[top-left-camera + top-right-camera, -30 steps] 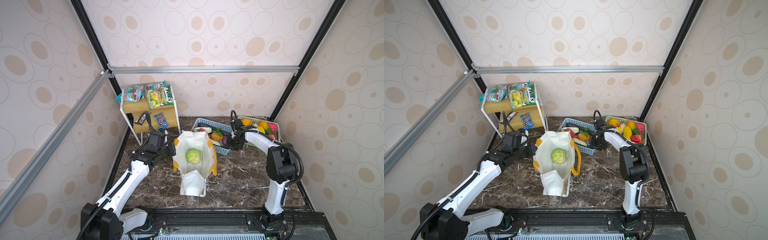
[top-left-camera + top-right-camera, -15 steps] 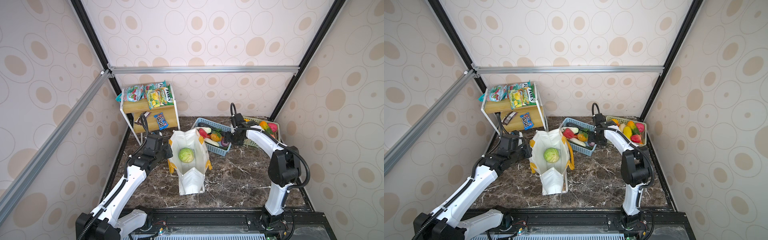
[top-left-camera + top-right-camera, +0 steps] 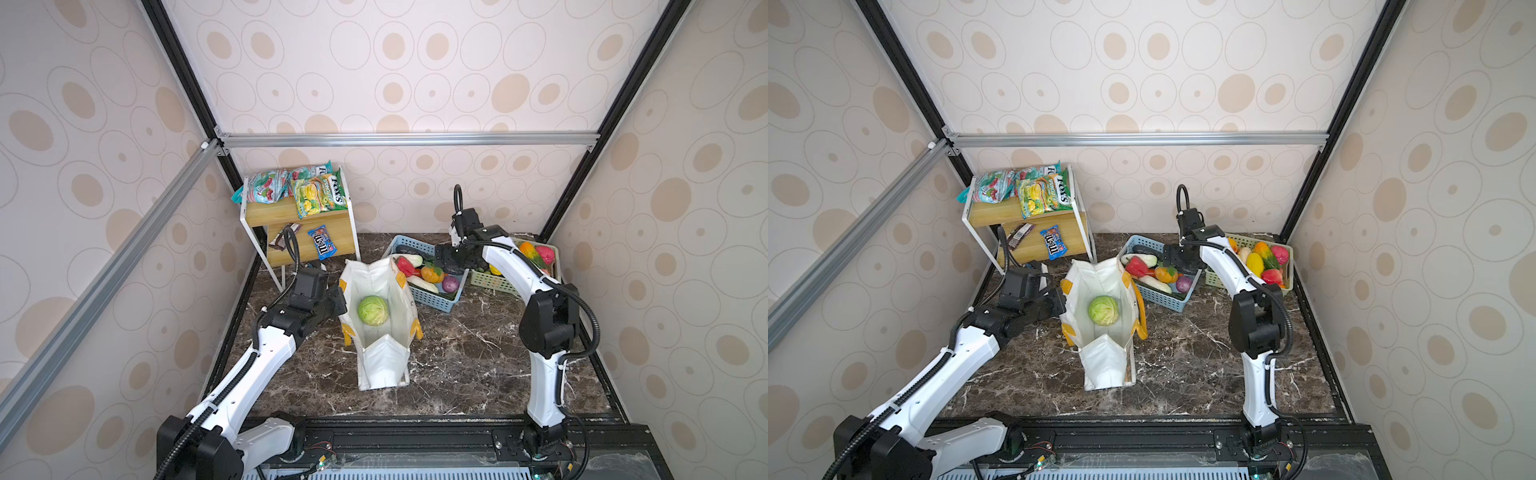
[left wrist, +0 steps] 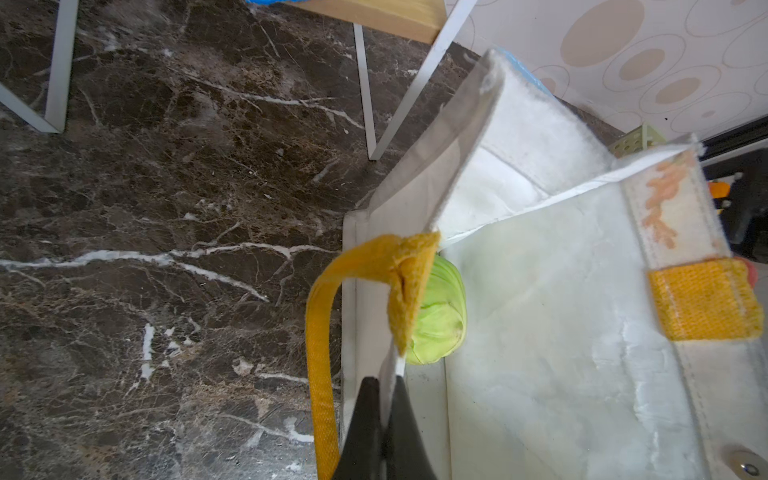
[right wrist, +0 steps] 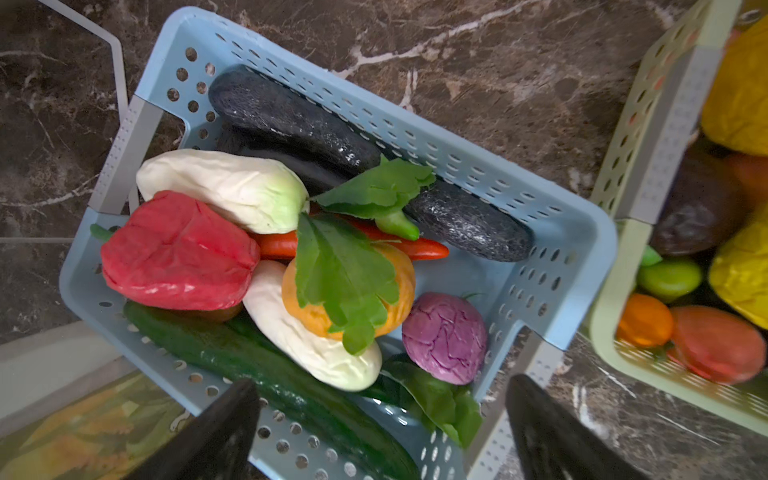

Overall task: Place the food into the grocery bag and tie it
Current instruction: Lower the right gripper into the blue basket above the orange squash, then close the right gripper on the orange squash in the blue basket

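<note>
The grocery bag (image 3: 384,365) is seen standing open near the middle of the marble tabletop (image 3: 478,365), with the green cabbage (image 3: 372,310) lying inside it on the bottom. The bag's 9 o'clock wall is gripped at the rim by the left pincer (image 4: 384,380), whose jaws are pressed together on the fabric just beside a yellow handle (image 4: 322,332).

At about 1 o'clock from the bag, a blue basket (image 3: 434,300) is set on the tabletop, touching or nearly touching the bag's far corner. A green basket (image 3: 492,284) of yellow, orange and red fruit is placed just beside it, at 3 o'clock of it. The right pincer (image 5: 382,384) is held above the blue basket with its jaws spread wide apart and nothing between them. Below it a red pepper (image 5: 178,253), an orange round vegetable (image 5: 390,291) under green leaves, and a purple cabbage (image 5: 444,336) are piled among white, dark and green vegetables.

At 11 o'clock of the bag a wooden shelf (image 3: 286,205) is seen against the back wall. The M&M's packet (image 3: 322,244) is laid on its lower board.
</note>
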### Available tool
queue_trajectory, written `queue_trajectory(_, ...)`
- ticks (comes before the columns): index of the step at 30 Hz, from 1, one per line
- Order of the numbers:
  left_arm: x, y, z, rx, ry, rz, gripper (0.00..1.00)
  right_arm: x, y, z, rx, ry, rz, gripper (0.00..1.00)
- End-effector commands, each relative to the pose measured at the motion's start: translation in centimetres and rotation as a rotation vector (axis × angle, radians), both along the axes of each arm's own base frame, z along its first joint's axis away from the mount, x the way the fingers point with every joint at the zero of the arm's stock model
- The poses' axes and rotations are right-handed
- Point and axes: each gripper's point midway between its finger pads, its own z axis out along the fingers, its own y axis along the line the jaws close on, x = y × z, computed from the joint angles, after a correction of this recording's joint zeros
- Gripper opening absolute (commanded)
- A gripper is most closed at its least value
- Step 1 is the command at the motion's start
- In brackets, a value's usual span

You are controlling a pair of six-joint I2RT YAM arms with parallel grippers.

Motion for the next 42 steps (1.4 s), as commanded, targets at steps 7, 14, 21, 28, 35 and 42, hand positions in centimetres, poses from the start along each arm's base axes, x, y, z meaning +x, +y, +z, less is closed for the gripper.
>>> queue_trajectory(7, 1.9, -0.8, 1.8, -0.032, -0.041, -0.014, 0.00, 1.5, 2.1, -3.3, -0.005, 0.047, 0.034, 1.00)
queue_trajectory(14, 1.8, -0.8, 1.2, -0.031, -0.025, -0.013, 0.00, 2.1, 3.0, -5.5, 0.001, 0.077, 0.035, 1.00)
queue_trajectory(21, 1.7, -0.7, 1.3, -0.037, -0.028, -0.005, 0.00, 2.2, 3.8, -7.0, 0.029, 0.096, 0.043, 1.00)
queue_trajectory(28, 1.9, -0.9, 1.2, -0.038, -0.024, -0.011, 0.00, 2.3, 3.9, -8.3, 0.033, 0.114, 0.038, 1.00)
queue_trajectory(35, 2.1, -1.2, 1.0, -0.038, -0.013, -0.023, 0.00, 2.1, 4.2, -9.5, 0.041, 0.140, 0.043, 1.00)
queue_trajectory(42, 2.3, -1.2, 1.2, -0.034, -0.017, -0.028, 0.00, 2.0, 4.3, -10.1, 0.048, 0.153, 0.047, 0.97)
